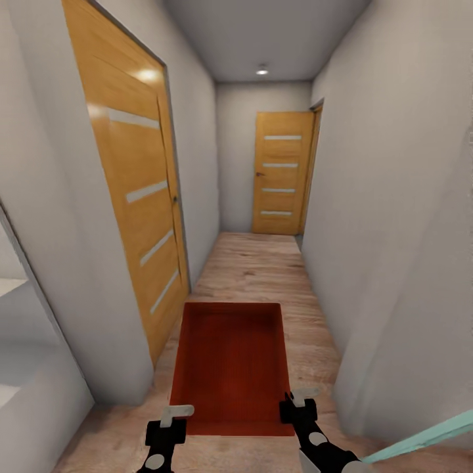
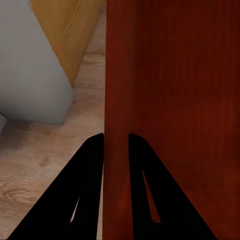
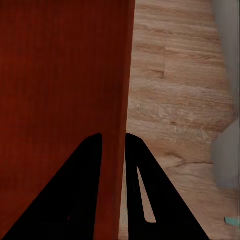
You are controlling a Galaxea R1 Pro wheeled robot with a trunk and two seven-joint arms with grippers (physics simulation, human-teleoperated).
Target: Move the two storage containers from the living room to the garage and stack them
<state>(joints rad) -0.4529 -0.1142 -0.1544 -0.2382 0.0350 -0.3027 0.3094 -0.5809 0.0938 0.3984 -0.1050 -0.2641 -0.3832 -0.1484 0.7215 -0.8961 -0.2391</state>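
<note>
Corridor; jaws (both) pinching storage container (image 1: 231, 358) walls

Even, soft light fills the corridor; a ceiling spotlight (image 1: 262, 69) glows at 12 o'clock in the head view. A bright glare patch sits on the near wooden door (image 1: 135, 190) at about 11 o'clock. Shadows are faint, walls pale and slightly washed out. Straight lines lean outward toward the edges, perhaps from a wide lens. Both wrist views look soft, the black jaws silhouetted without detail.
</note>
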